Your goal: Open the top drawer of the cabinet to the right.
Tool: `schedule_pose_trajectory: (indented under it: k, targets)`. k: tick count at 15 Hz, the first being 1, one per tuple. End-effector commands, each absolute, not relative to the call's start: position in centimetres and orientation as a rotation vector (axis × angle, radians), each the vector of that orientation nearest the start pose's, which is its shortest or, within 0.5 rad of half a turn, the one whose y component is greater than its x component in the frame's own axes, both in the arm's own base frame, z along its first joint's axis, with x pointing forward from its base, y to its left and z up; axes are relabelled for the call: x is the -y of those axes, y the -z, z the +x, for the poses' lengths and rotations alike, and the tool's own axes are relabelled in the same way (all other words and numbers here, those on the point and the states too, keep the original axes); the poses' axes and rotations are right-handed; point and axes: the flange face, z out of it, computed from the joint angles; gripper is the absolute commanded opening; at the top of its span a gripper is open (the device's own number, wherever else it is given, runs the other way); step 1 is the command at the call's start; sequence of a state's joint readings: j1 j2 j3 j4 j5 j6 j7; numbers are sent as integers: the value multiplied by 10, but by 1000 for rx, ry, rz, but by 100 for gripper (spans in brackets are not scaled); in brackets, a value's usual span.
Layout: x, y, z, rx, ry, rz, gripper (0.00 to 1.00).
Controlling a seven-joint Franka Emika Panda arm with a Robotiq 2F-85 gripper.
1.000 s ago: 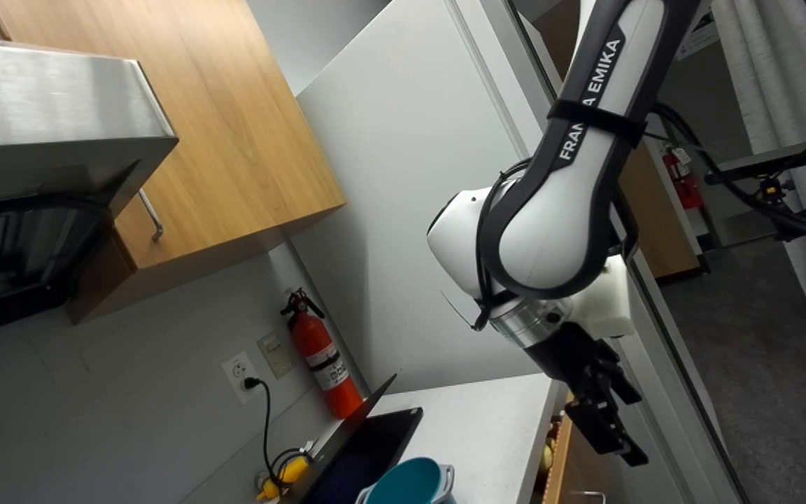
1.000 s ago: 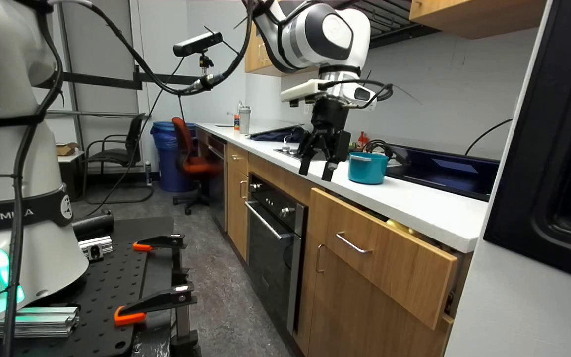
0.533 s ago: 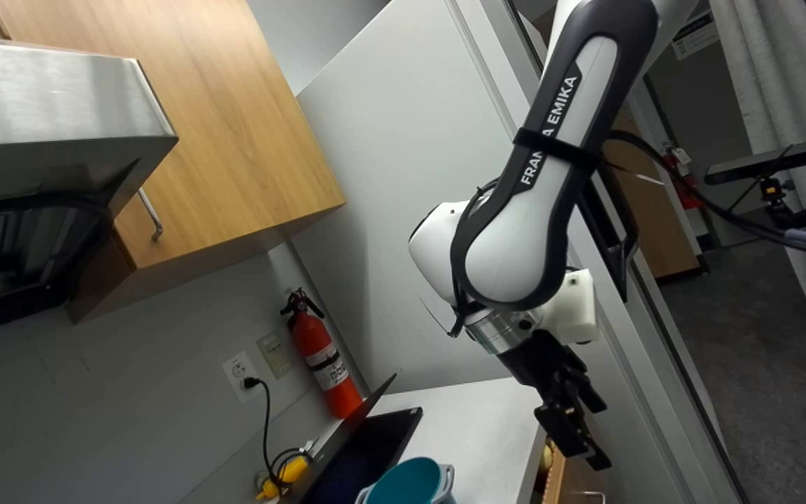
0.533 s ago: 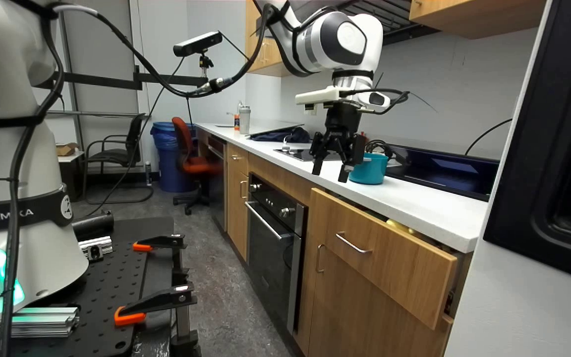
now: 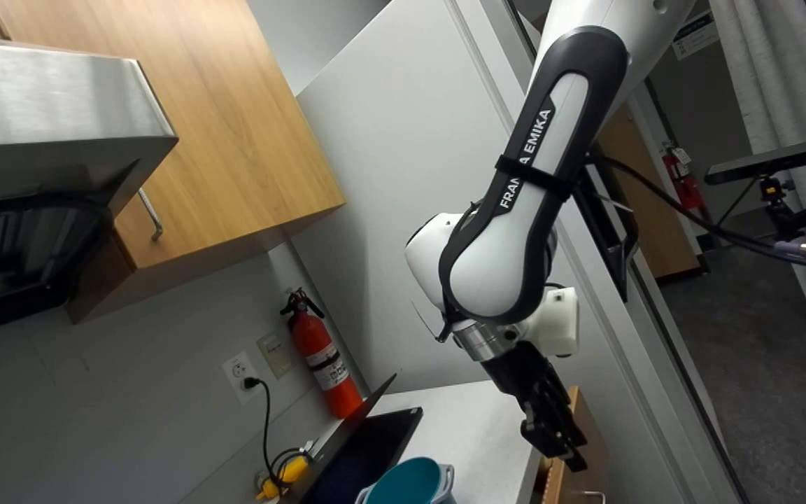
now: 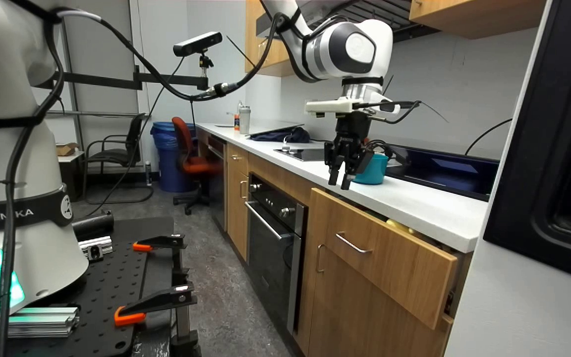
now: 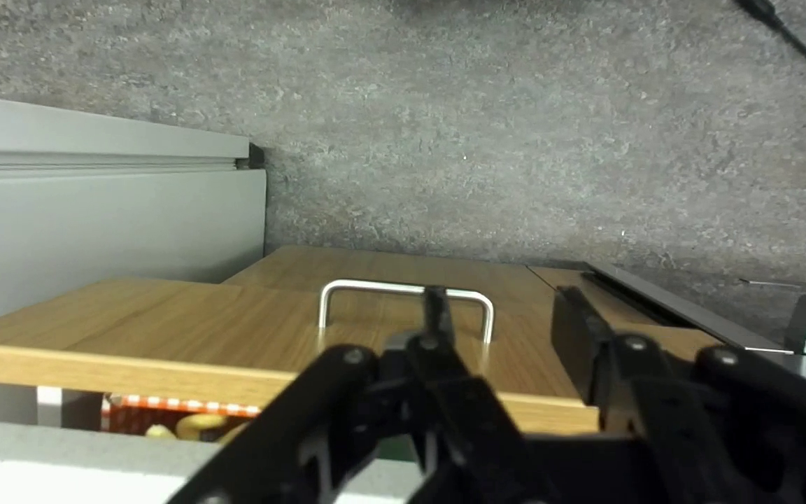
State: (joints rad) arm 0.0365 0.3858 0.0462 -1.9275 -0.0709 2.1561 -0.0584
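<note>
Wrist view: one finger of the pincer hides part of the handle of the top drawer; lowered off-centre like this, it could strike the handle or nudge the drawer back in. The pincer is released, holding nothing.

In an exterior view, the drawer juts partway from the low cabinet, beneath the worktop; the pincer points down nearby.

In an exterior view, the arm slants down, bent.

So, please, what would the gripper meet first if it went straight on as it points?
Perhaps the handle of the top drawer; depth is unclear, so the gripper could pass it towards the floor.
</note>
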Motion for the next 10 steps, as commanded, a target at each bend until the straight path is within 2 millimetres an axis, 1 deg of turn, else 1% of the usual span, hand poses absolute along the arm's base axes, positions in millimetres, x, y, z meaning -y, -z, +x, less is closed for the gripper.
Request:
schedule_pose_trajectory:
  k: [1,2,3,10]
  targets:
    - [-39,-271,608,307,-155,-3127,13]
    - [-38,-269,606,313,-137,-3122,5]
    - [-36,-267,605,316,-122,-3119,1]
    - [-27,-256,601,341,70,-3128,0]
